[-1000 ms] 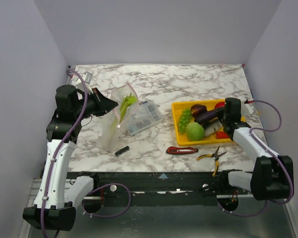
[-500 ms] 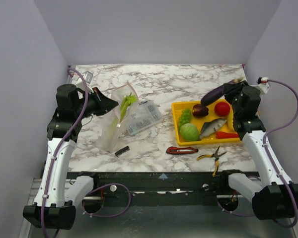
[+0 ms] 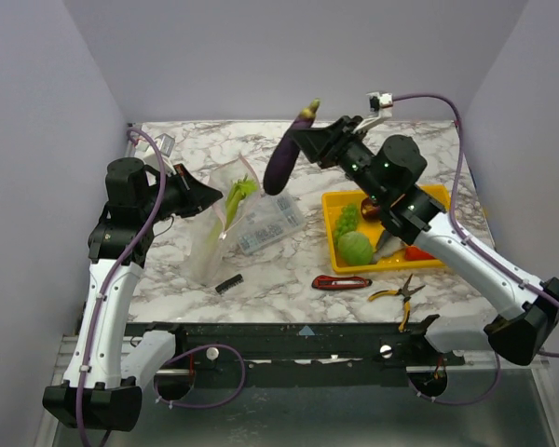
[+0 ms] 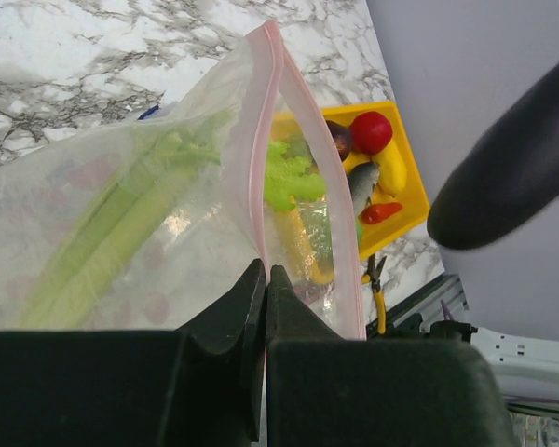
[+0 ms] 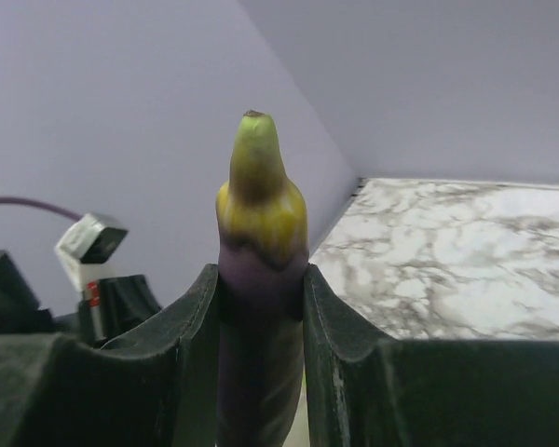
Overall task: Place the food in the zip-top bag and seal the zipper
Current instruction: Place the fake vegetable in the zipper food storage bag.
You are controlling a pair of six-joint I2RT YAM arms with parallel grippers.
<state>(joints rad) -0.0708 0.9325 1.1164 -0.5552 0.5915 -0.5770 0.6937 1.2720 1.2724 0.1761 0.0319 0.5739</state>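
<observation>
From above, the right end effector (image 3: pixel 306 140) is clamped on the purple eggplant (image 3: pixel 279 166). It is high over the worktop (image 3: pixel 214 144), near the zip-top bag (image 3: pixel 210 247).

Left wrist view: the left end effector (image 4: pixel 265 279) pinches the bag's pink zipper (image 4: pixel 261 140). Celery (image 4: pixel 112 233) lies inside the bag.

Right wrist view: both fingers (image 5: pixel 196 345) hug the eggplant, stalk up.

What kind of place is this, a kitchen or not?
Probably a robot test booth, not a kitchen: plain walls enclose a marbled table, the left arm and right arm are bolted to its edge, and a yellow tray holds toy produce.
</observation>
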